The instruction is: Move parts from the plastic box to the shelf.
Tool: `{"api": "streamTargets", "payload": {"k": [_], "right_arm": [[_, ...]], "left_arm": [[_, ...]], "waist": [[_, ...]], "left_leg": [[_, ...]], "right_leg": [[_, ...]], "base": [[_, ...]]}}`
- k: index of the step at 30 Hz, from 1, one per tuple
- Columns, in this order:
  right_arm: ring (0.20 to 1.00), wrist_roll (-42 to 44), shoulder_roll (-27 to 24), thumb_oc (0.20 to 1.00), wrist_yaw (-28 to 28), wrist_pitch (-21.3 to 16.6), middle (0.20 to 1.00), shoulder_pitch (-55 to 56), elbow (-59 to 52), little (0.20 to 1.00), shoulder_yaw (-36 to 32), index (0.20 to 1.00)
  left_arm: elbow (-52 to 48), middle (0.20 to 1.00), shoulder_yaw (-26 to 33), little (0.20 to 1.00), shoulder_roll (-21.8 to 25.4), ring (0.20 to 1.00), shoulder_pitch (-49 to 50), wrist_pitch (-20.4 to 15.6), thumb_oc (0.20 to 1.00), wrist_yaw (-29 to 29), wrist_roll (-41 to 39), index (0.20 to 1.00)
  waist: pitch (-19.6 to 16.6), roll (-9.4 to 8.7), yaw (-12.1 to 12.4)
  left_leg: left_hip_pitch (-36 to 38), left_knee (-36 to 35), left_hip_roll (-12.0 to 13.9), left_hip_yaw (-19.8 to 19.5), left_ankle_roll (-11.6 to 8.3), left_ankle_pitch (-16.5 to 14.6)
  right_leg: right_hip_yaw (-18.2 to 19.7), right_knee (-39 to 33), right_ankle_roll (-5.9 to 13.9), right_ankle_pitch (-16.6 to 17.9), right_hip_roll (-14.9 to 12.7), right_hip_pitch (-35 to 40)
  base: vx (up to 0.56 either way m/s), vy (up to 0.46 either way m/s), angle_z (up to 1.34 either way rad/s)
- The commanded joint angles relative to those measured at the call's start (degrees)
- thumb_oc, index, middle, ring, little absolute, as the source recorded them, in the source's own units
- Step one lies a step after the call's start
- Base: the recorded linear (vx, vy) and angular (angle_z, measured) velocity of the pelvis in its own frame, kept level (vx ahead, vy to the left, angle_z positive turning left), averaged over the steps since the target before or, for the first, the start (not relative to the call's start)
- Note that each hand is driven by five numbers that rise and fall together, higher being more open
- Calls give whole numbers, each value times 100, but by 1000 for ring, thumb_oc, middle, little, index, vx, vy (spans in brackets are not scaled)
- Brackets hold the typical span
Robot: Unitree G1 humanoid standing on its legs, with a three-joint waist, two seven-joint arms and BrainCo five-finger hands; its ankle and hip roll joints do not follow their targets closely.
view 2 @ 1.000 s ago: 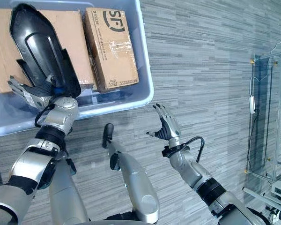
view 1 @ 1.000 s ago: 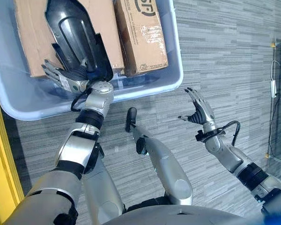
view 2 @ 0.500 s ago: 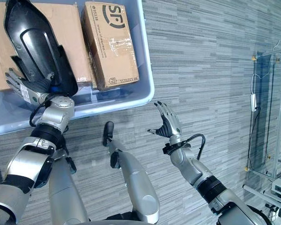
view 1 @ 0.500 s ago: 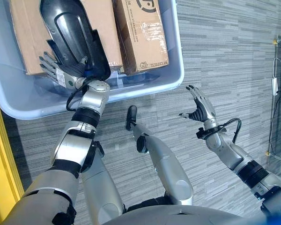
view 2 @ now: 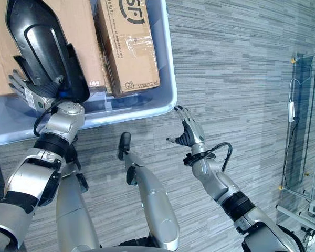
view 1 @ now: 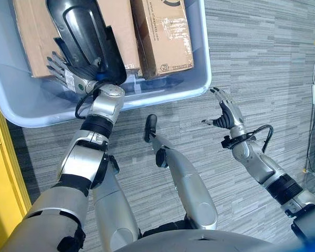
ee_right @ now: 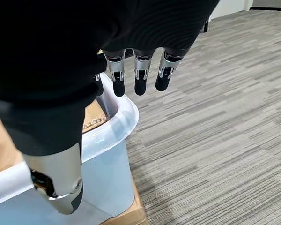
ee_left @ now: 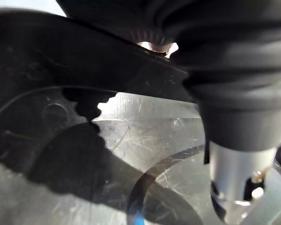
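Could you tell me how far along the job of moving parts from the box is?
Nothing looks moved yet. The left hand is in the box at the black part, which lies on the cartons. The right hand is open over the floor.

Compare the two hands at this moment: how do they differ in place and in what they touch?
The left hand reaches inside the pale blue plastic box, its fingers spread beside the glossy black moulded plastic part; the right hand hangs over the grey striped carpet, outside the box. The left hand is against the part; the right hand touches nothing. Both have straight fingers and grip nothing.
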Motion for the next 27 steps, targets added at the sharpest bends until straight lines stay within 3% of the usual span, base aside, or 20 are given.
{"api": "streamTargets", "payload": {"k": [1,7,12,13,14,17,22,23,27], "right_arm": [[1000,214,-203,1000,143,135,1000,-160,-660,1000,-447,1000],[1000,150,-228,1000,196,297,1000,-306,-715,1000,-462,1000],[1000,239,-245,1000,211,176,1000,-395,-705,1000,-493,1000],[1000,239,-257,1000,235,184,1000,-413,-717,1000,-502,1000],[1000,259,-276,1000,264,234,1000,-446,-741,1000,-507,1000],[1000,258,-248,1000,209,257,1000,-486,-746,1000,-502,1000],[1000,217,-199,1000,42,350,1000,-561,-773,1000,-479,1000],[1000,238,-194,1000,-8,460,1000,-593,-813,1000,-479,1000],[1000,259,-174,1000,-78,508,1000,-588,-823,1000,-494,1000]], "left_arm": [[242,1000,-223,1000,-17,1000,220,163,1000,-1995,-1059,1000],[290,1000,-197,1000,-100,1000,198,-226,1000,-2385,-1538,1000],[281,1000,-186,1000,-93,1000,185,-90,1000,-2265,-1298,1000],[293,746,-168,746,-94,746,176,-122,746,-2350,-1388,746],[278,200,-171,200,-118,200,167,-162,200,-2433,-1506,200],[302,200,-73,200,-176,200,168,-276,200,-1959,-1925,200],[333,200,82,200,-244,200,200,-514,200,-1836,-2252,200],[303,200,129,200,-293,200,216,-707,200,-1786,-2391,200],[206,200,167,200,-362,200,275,-778,200,-1661,-2397,200]], "waist": [[469,-602,-138],[469,-522,-175],[469,-467,-175],[469,-455,-180],[469,-440,-183],[469,-402,-191],[469,-391,-167],[469,-394,-168],[469,-410,-164]], "left_leg": [[-251,328,83,4,-109,182],[-355,300,53,34,-111,221],[-425,304,46,59,-116,242],[-443,317,44,60,-115,238],[-473,329,37,58,-118,246],[-530,346,18,60,-119,244],[-663,353,4,3,-126,270],[-730,353,-1,-9,-123,277],[-873,376,-8,-53,-123,289]], "right_leg": [[467,408,469,33,-122,-74],[490,489,457,10,-170,-251],[506,522,459,1,-202,-344],[511,541,461,-8,-213,-369],[511,563,458,-16,-222,-398],[519,599,453,-32,-229,-472],[505,633,465,-35,-264,-604],[498,641,460,-33,-267,-678],[488,660,460,-11,-264,-817]], "base": [[-10,38,0],[-3,33,0],[-1,7,0],[9,41,0],[16,39,-2],[6,9,1],[1,-13,2],[2,-55,-2],[-5,-61,19]]}}
